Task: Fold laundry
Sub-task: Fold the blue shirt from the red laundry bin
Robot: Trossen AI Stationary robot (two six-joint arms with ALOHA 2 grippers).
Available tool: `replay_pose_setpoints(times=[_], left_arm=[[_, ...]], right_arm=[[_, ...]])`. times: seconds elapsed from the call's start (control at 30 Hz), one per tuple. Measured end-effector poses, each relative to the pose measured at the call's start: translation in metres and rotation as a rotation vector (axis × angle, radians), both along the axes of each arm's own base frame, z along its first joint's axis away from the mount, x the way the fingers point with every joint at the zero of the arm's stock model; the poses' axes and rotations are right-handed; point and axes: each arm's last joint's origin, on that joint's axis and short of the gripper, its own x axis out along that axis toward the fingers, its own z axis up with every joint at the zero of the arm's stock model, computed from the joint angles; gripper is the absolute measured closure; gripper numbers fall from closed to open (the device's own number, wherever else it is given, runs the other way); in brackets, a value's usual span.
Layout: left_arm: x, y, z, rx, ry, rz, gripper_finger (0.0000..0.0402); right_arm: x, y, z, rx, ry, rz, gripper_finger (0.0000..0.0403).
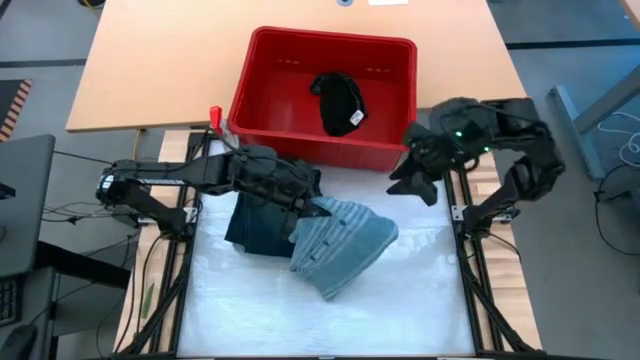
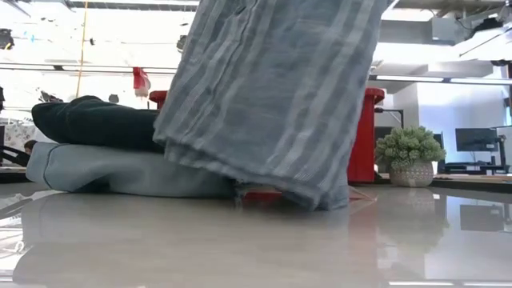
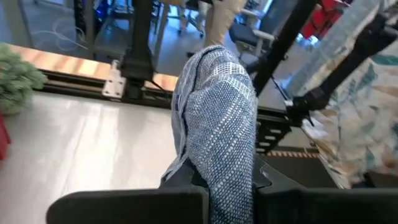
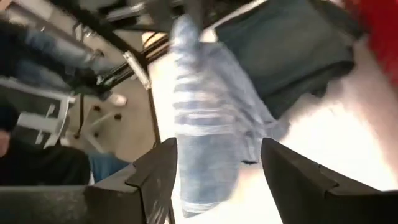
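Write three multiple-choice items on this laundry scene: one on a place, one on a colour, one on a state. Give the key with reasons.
1. Where does the black garment lie?
A. In the red basket
B. On the white mat
C. Under the left arm

2. What colour is the garment folded under the left arm?
A. Yellow
B. Dark navy
C. White

3. What is the left tool doing?
A. Hanging open over the basket
B. Resting shut on bare table
C. Shut on the striped garment

Key: 1 A, the high view shows it inside the basket's walls. 2 B, the navy garment lies on the mat beside the striped one. 3 C, the left wrist view shows the striped cloth rising from between its fingers. The right tool waits open by the basket's corner.
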Motion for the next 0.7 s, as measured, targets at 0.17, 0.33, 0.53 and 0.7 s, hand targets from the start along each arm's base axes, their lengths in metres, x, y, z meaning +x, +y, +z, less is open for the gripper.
replay_pose_setpoints(times=[0.17,0.33,0.53,0.7], left_arm=[[-0.002,0.001,0.003,-0.015,-0.013,0.033,0.0396],[-0.002,0.001,0.003,-0.031,-0.01,0.032,0.0396],[-0.002,0.001,0.003,-0.04,-0.008,0.035,0.0396],[-0.002,0.001,0.003,-0.039,0.0,0.036,0.0396]], right_arm=[[0.014,0.018,-0.005,-0.067,-0.002,0.104,0.014],[0.033,0.021,-0.022,-0.12,0.093,0.159,0.0136],[0.046,0.017,-0.031,-0.124,0.138,0.156,0.0136],[0.04,0.023,-0.028,-0.08,0.136,0.18,0.0136]])
